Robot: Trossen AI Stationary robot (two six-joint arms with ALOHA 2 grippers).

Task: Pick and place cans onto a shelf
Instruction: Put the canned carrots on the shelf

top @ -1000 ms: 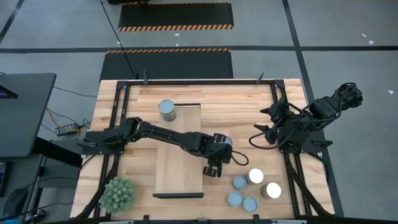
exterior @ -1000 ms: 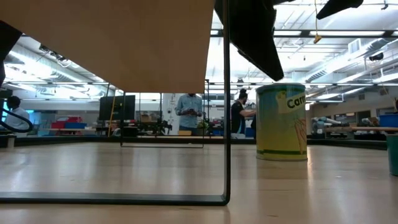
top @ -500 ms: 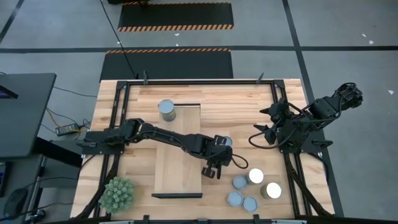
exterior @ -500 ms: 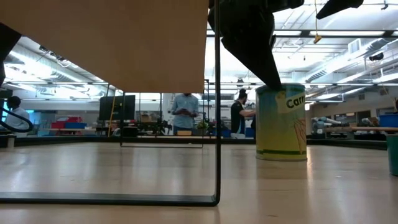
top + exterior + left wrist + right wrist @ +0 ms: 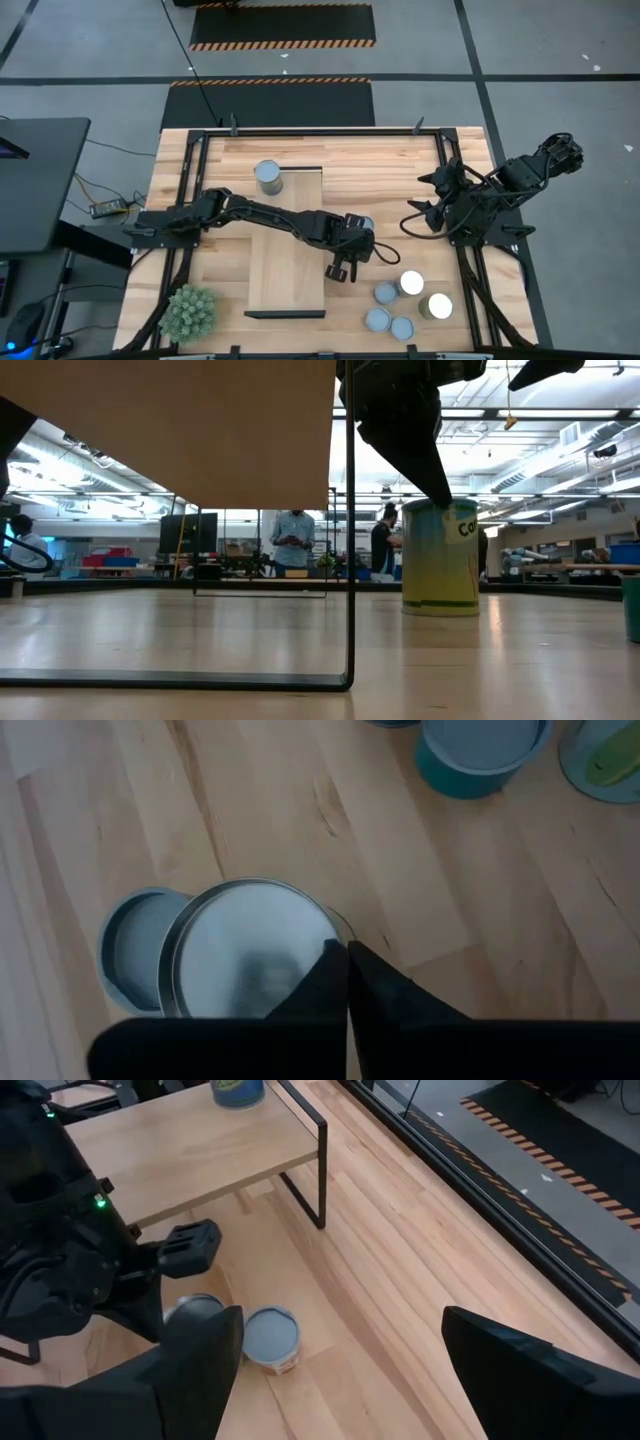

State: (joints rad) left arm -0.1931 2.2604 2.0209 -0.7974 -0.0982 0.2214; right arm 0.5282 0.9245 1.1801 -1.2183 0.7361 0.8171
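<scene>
My left gripper (image 5: 345,952) is shut, just right of the shelf (image 5: 285,240), with its tips at a silvery-topped can (image 5: 250,955). That can has a yellow-green label (image 5: 440,560) and stands upright on the table. A second can (image 5: 130,950) stands close behind it. One can (image 5: 268,176) stands on the shelf's far end. Several more cans (image 5: 405,303) are grouped on the table near the front right. My right gripper (image 5: 340,1380) waits open at the table's right edge. My left gripper touches the can's top rim (image 5: 328,932) with its shut fingertips (image 5: 440,498), and nothing is between them. The fingers slant down from the table's left. The can stands upright on the table.
A spiky green plant (image 5: 190,312) sits at the near left corner. The shelf's thin black leg (image 5: 350,560) stands close to the left of the touched can. A black frame (image 5: 320,131) runs around the tabletop.
My left gripper has shut without taking anything between its fingers. The yellow-green can has slid a little toward the table's left and turned about on its base. The shelf's near leg has also shifted slightly left in the low view.
</scene>
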